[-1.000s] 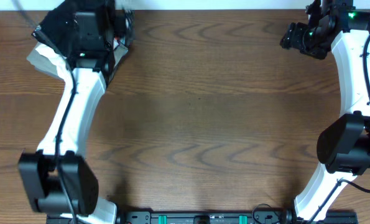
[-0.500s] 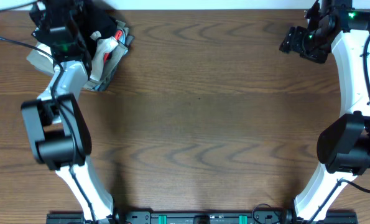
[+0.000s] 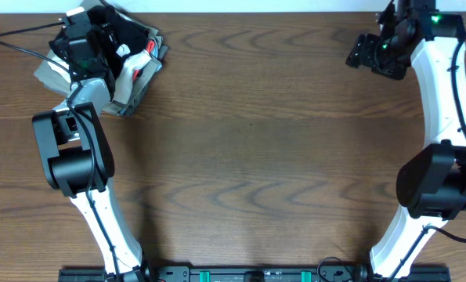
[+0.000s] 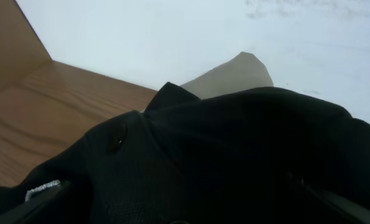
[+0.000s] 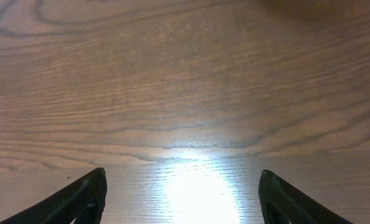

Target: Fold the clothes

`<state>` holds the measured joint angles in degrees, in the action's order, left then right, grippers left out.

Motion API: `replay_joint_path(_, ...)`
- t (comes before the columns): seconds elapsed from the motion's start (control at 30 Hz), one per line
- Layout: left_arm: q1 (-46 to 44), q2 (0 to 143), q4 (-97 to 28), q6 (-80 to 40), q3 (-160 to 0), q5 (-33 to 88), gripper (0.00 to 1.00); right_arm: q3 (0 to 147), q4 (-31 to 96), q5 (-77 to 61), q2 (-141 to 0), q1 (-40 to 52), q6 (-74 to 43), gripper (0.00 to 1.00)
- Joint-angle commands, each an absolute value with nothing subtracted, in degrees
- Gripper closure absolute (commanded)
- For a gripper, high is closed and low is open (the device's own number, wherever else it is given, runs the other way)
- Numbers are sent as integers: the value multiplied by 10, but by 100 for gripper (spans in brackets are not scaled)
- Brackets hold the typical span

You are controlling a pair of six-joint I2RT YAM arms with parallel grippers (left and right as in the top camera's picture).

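Observation:
The clothes (image 4: pixel 234 143), a black garment, fill the lower half of the left wrist view. In the overhead view the clothes (image 3: pixel 135 36) lie on a stack at the table's far left corner. My left gripper (image 3: pixel 99 43) hovers right over them. Its jaws stand wide, and the left gripper (image 4: pixel 178 202) has black fabric lying between the fingers, which show only dimly at the bottom corners. My right gripper (image 3: pixel 366 52) is at the far right. The right gripper (image 5: pixel 181 186) is open over bare wood, holding nothing.
Under the black garment sits a stack of folded garments: a pale one (image 3: pixel 51 74), a red one (image 3: pixel 141 66) and an olive-grey one (image 3: pixel 128 98). A pale cloth corner (image 4: pixel 234 70) sticks up behind the black fabric. The table's back edge (image 3: pixel 240 11) is close to both grippers.
My left arm has drawn its elbow up towards the stack, and its wrist now uncovers the red and olive-grey garments. The right gripper has shifted slightly left.

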<state>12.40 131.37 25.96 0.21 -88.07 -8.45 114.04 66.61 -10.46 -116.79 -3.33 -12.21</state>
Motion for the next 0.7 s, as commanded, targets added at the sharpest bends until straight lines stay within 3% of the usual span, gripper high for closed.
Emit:
replay_joint_path(0.0, 121, 1359, 205, 14, -840, -53, 2, 1145, 665, -103, -1174, -24, -126, 24)
replay_joint_path(0.3, 121, 1219, 192, 18, -840, -54, 2, 1145, 640, -103, -1174, -24, -102, 16)
replay_joint_path(0.4, 121, 1160, 169, 18, -840, -53, 2, 1145, 620, -103, -1174, -24, -102, 1)
replay_joint_path(0.67, 120, 960, -17, 13, -840, -53, 2, 1164, 555, -103, -1163, -23, -45, 1)
